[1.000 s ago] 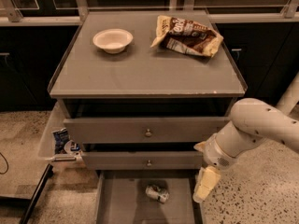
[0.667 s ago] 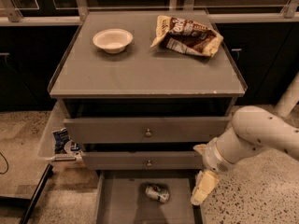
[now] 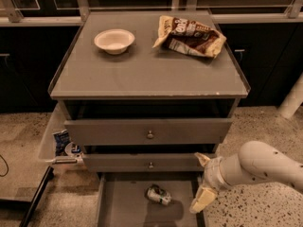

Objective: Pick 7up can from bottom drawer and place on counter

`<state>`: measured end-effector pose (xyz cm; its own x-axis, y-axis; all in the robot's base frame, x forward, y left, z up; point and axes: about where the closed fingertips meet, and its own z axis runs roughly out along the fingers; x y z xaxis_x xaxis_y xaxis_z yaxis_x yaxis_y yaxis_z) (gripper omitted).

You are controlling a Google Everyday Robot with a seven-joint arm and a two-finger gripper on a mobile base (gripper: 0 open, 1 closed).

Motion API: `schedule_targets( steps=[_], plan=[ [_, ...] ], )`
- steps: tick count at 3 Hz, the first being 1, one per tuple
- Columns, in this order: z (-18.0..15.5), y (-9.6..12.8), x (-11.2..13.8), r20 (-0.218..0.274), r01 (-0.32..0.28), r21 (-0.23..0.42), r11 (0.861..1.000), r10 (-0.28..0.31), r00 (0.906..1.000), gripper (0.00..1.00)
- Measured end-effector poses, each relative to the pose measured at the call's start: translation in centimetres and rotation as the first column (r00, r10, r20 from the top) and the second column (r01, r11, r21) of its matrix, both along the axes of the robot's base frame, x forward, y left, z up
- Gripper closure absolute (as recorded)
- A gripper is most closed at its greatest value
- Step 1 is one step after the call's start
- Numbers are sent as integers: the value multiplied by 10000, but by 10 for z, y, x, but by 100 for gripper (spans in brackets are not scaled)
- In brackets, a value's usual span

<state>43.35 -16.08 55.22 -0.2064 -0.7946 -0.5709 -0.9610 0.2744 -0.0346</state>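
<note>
The 7up can [image 3: 159, 195] lies on its side on the flat grey floor of the pulled-out bottom drawer [image 3: 123, 207]. The counter [image 3: 147, 70] is the broad grey cabinet top above. My gripper [image 3: 202, 193] hangs at the right edge of the bottom drawer, right of the can and apart from it, cream fingers [image 3: 200, 201] pointing down. It holds nothing. The white arm runs off to the right.
A white bowl [image 3: 114, 40] sits on the counter's back left and a brown and cream snack bag [image 3: 189, 36] on its back right. Two knobbed upper drawers [image 3: 149, 132] stand slightly open. A clear bin with packets [image 3: 59, 143] hangs at the cabinet's left side.
My arm and gripper have dropped lower and drifted slightly left toward the bottom drawer's right edge. The can has not moved.
</note>
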Motion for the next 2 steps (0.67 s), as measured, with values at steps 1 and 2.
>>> schedule_targets(
  steps=[1,2],
  plan=[
    [-27,-1,22,1208,131,115,9998,-144,9926,0],
    [-27,-1,22,1207,130,115,9998,-143,9926,0]
  ],
)
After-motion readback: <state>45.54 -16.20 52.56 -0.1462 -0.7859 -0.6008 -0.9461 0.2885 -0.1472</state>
